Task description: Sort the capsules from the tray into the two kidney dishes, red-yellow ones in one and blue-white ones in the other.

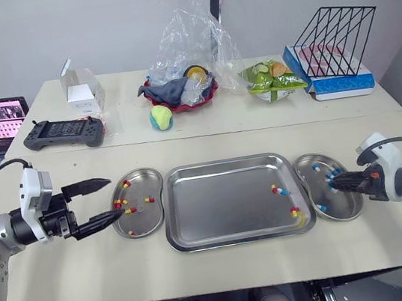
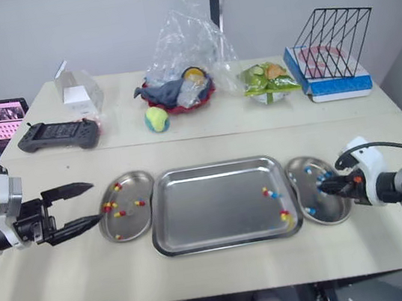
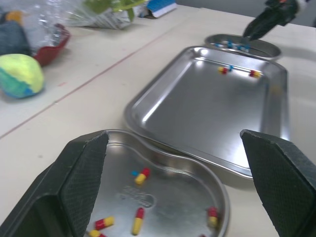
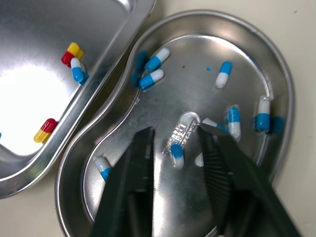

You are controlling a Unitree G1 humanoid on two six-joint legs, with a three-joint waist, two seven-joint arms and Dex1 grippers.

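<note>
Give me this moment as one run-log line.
left tool open at red-yellow dish | right tool open over blue-white dish | tray holds few capsules

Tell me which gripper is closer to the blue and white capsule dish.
Right. The right gripper is over that dish; the left gripper sits across the tray, at the other dish.

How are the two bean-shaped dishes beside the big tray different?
The left kidney dish holds red-yellow capsules; the right kidney dish holds blue-white capsules. The left gripper is wide open at the left kidney dish's outer rim, while the right gripper reaches into the right kidney dish. Both dishes are shiny metal, flanking the tray.
</note>
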